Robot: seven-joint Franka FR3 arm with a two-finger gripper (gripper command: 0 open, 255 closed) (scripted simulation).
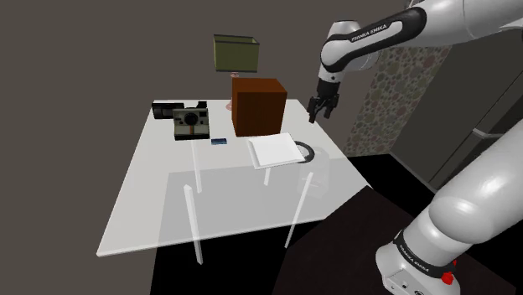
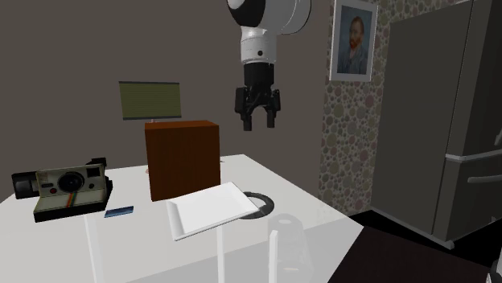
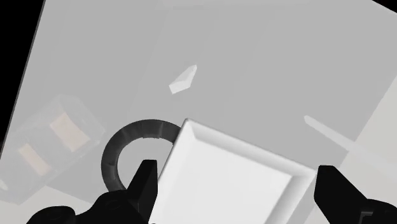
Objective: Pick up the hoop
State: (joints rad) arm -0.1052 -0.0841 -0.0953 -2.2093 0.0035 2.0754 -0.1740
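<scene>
One dark hoop (image 3: 146,126) lies below the gripper (image 3: 237,167), partly under a tray (image 3: 222,191).

I log the hoop (image 3: 111,153) as plain dark charcoal grey. Tray (image 1: 275,151) beside it: white. Bench (image 1: 168,209): pale, glassy grey-white. Box (image 1: 257,106): reddish brown. Far lampshade (image 1: 235,53): olive green. Camera (image 2: 71,189): cream body, rainbow stripe, black trim. Small card (image 2: 119,212): blue. Fingers (image 3: 143,184): black. Arm (image 1: 469,209): white, dark joints. Right wall (image 2: 354,137): pebble pattern, browns and greys. Fridge (image 2: 450,120): grey.
</scene>
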